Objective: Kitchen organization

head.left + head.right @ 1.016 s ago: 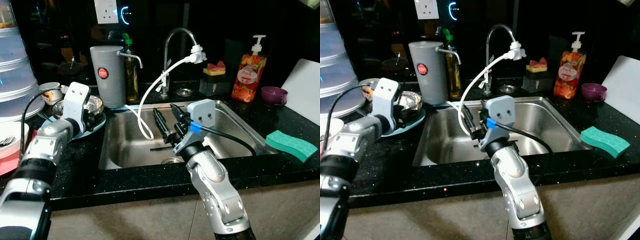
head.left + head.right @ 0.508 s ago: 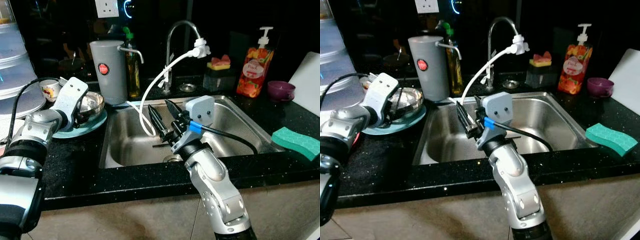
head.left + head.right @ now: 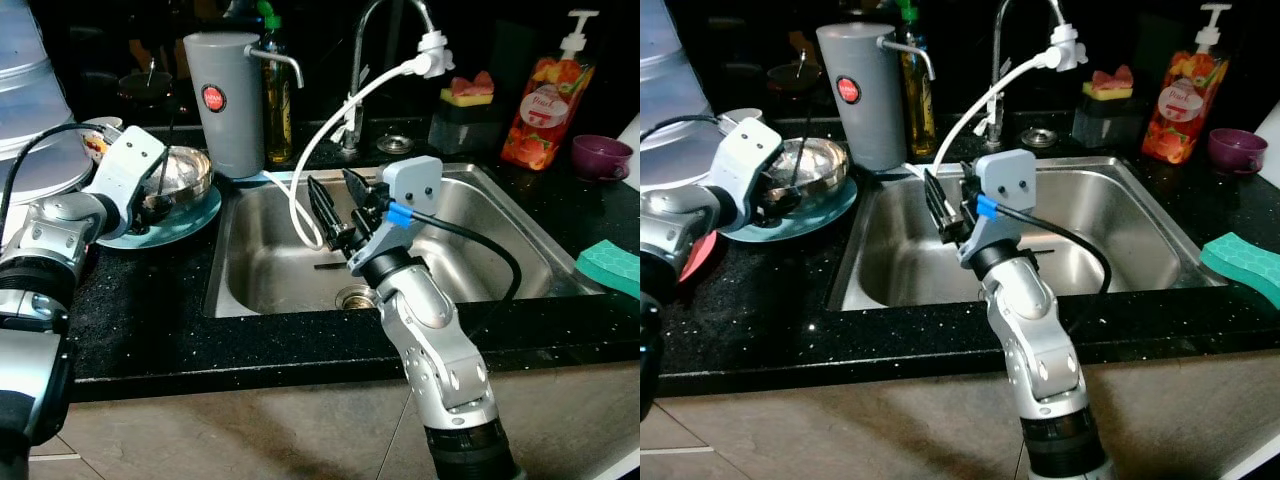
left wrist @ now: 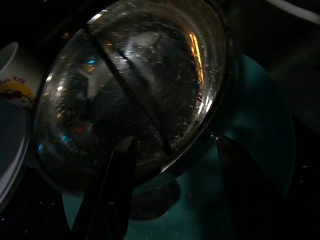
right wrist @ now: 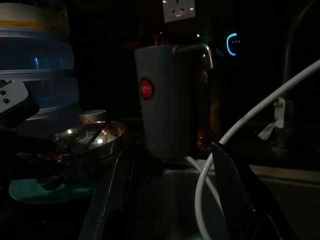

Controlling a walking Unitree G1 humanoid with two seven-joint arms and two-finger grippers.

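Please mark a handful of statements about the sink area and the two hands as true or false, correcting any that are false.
1. The steel bowl sits on a teal plate. True.
2. The right hand holds the green sponge. False: it hovers open over the sink, and the sponge lies on the counter's right end.
3. The left hand is at the bowl, one finger on each side of its rim. True.
4. The soap bottle lies in the sink. False: it stands upright on the counter behind it.
5. A white hose hangs from the tap. True.

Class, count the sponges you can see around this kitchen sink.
2. A green sponge lies on the counter right of the sink; a yellow-and-red sponge sits atop the dark holder behind it. Others may be hidden.
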